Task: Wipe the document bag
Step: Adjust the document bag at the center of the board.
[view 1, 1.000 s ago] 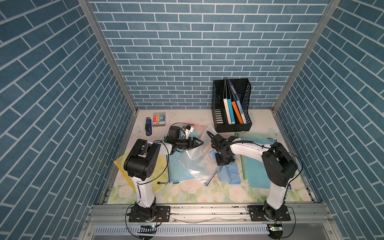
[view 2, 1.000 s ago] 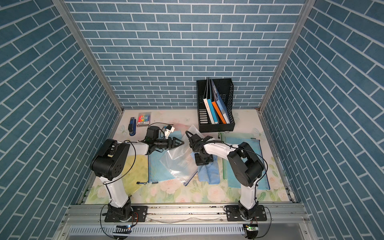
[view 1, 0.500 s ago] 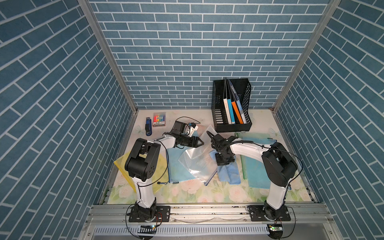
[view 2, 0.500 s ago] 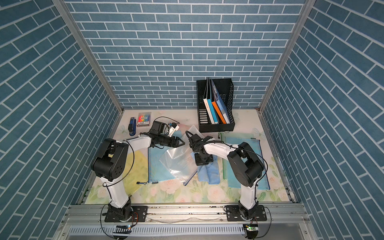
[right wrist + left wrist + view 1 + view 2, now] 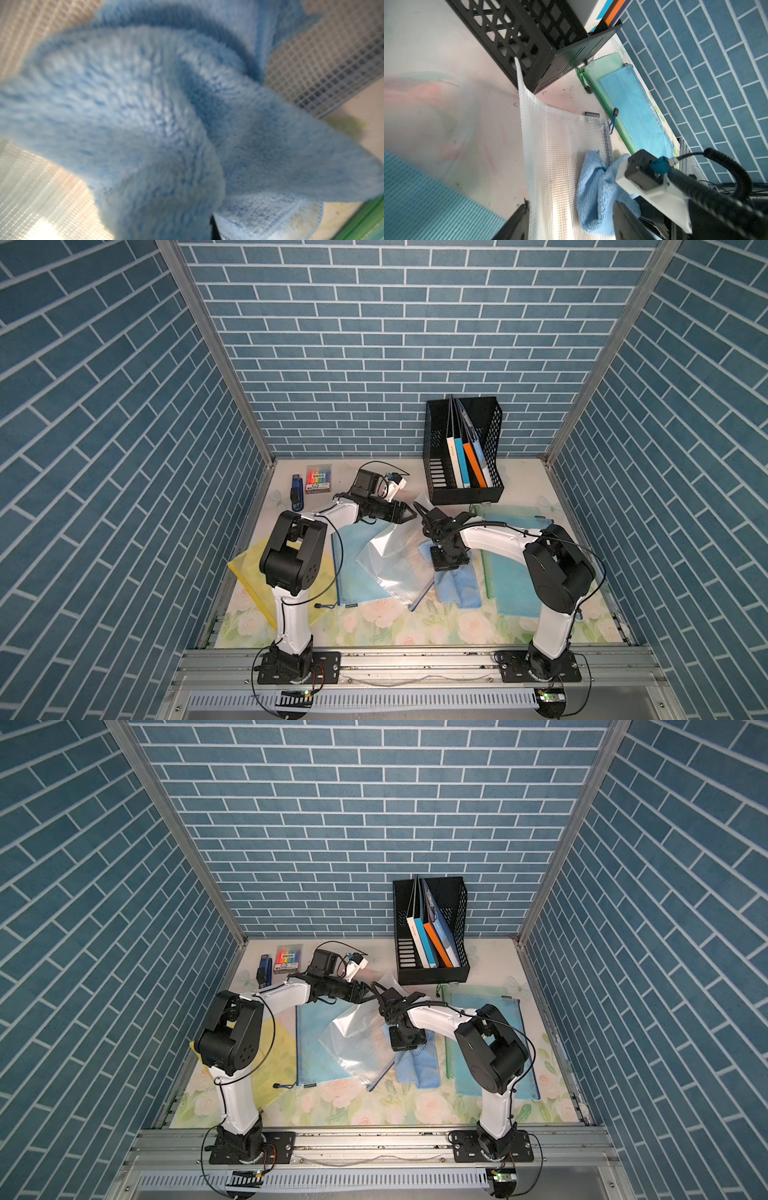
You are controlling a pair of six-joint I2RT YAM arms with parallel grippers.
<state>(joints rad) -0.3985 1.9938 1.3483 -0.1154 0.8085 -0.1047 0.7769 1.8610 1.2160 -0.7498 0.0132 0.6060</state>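
Scanning across the tabletop [image 5: 415, 626] from its left edge: a yellow mesh bag [image 5: 249, 576] lies flat, farthest left of the black file rack [image 5: 463, 489] and well in front of it. Level with the rack's front and well to its left, a small blue device [image 5: 296, 493] and a marker pack [image 5: 318, 479] sit side by side. Left-front of the rack lies a blue mesh bag [image 5: 353, 572], flat. Skewed on top of it is the clear document bag [image 5: 395, 560], just in front of the rack's left corner. One corner curls up toward the rack's side wall; whether it touches, cannot tell. Over that raised end, just left of the rack's front, hangs the left gripper [image 5: 409, 516]. In the left wrist view its fingers [image 5: 517, 220] stand apart with the clear sheet running between them, nothing pinched. In front of the rack the right gripper [image 5: 448, 568] points down, clenched on a bunched blue cloth [image 5: 457, 589]. The cloth rests on the clear bag's right edge and trails onto the tabletop. Right-front of the rack, a green-zippered bag [image 5: 511, 585] lies flat with a blue one on top.
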